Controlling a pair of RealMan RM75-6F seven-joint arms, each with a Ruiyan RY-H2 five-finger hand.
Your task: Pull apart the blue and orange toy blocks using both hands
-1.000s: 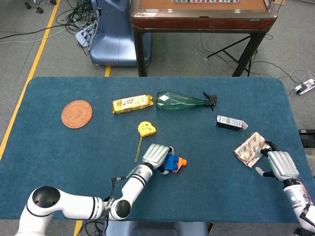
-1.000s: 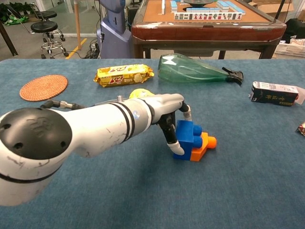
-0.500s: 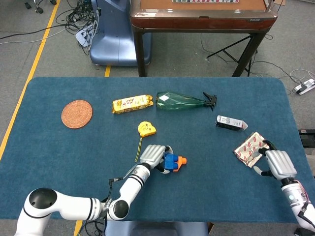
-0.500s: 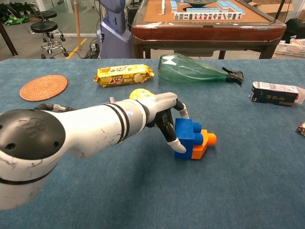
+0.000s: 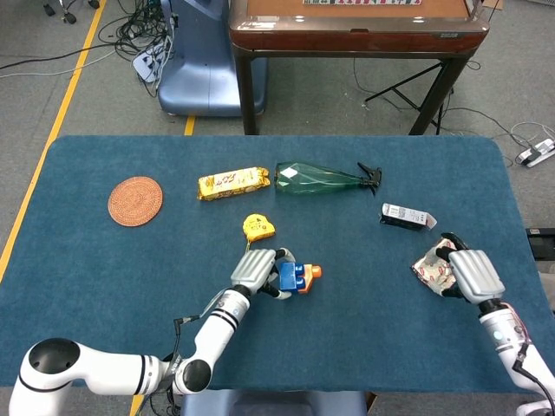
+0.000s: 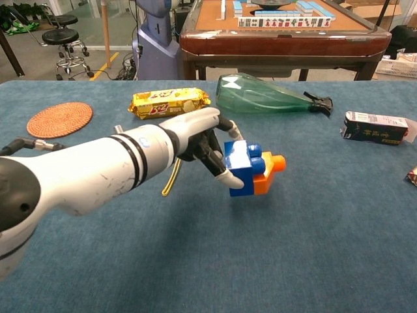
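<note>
Lifted since prior frame: blue and orange toy blocks (image 6: 251,168), off the blue tablecloth (image 6: 313,248) | left hand (image 6: 203,145) grasping blue side | right hand (image 5: 469,275) far off, grip indeterminate | risk: thin hold, blocks slip before it arrives

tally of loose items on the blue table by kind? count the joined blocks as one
Toy block pair (blue and orange, held by the left hand): 1
Woven coaster: 1
Yellow snack pack: 1
Green bottle: 1
Yellow tape measure: 1
Small carton: 1
Patterned pouch by the right hand: 1
Total: 7
</note>
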